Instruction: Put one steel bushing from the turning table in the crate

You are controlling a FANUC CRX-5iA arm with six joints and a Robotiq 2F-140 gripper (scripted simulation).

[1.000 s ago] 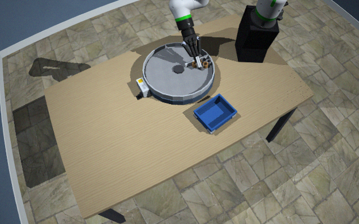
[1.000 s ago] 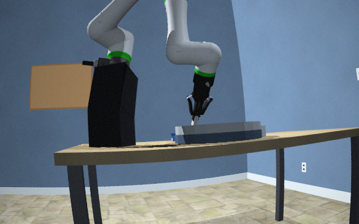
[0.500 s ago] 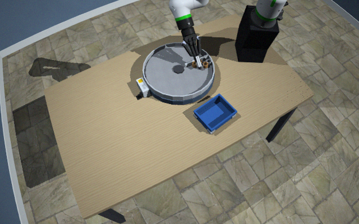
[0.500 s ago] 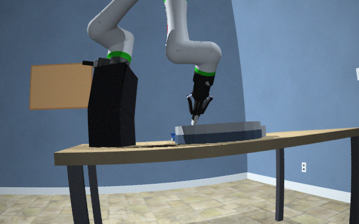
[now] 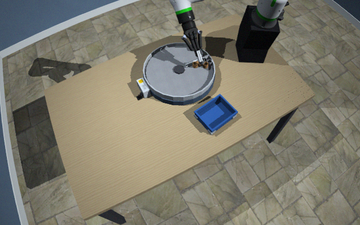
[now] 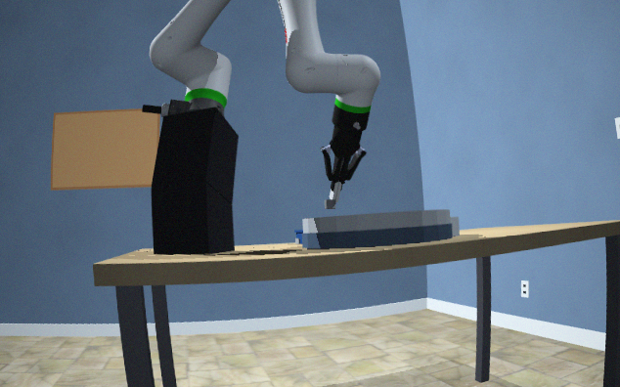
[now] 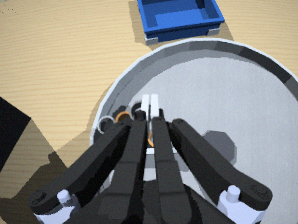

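My gripper [image 5: 200, 58] [image 6: 332, 195] [image 7: 150, 104] is shut on a dark grey steel bushing [image 6: 330, 204] [image 7: 136, 107], which hangs at the fingertips by its wall, just above the turning table's rim height. The round grey turning table [image 5: 162, 80] [image 6: 381, 224] [image 7: 255, 105] lies below. On it near the rim are a copper bushing [image 5: 195, 65], another copper bushing [image 5: 205, 65] [image 7: 122, 114] and several grey bushings, partly hidden by the fingers. The blue crate [image 5: 226, 122] [image 6: 299, 236] [image 7: 182, 31] is empty.
The crate stands on the wooden table [image 5: 116, 128] beyond the turning table's rim. A white box [image 5: 143, 88] is fixed at the turning table's side. The black robot pedestal [image 5: 252, 45] [image 6: 186, 181] stands on the table near the turning table.
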